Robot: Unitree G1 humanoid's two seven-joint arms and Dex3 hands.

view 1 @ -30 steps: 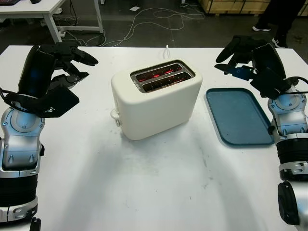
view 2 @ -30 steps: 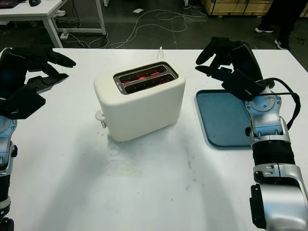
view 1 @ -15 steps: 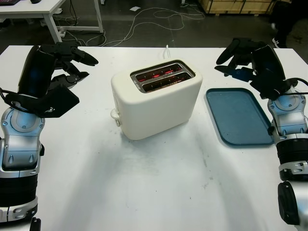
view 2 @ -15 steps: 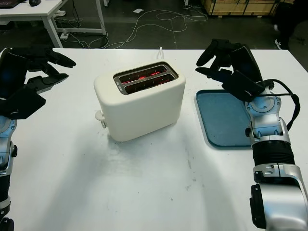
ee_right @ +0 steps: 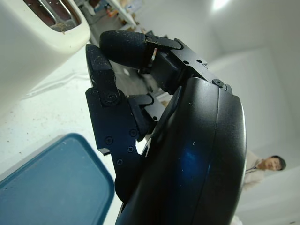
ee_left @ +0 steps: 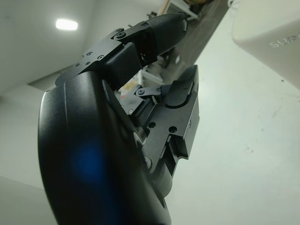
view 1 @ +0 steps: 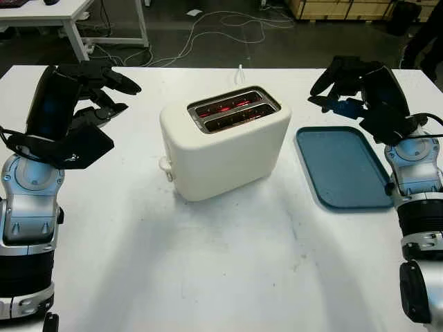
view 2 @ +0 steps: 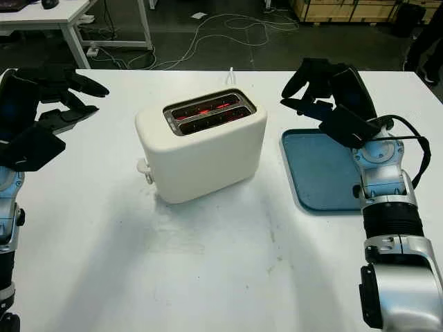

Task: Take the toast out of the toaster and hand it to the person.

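Note:
A cream two-slot toaster stands mid-table, and its slots glow red inside. No toast rises above the slots. Its lever knob is on the left end. My left hand is raised over the table to the toaster's left, open and apart from it. My right hand hovers to the toaster's right, above the far end of a blue tray, nearly closed and holding nothing. A corner of the toaster shows past the right hand's fingers.
The blue tray lies flat on the white table, right of the toaster. A person's dark leg is on the floor beyond the table's far right corner, and a person appears behind my right hand. Cables trail on the floor.
The person's feet beyond the far right corner have moved off to the right. Both hands and the toaster have stayed almost in place.

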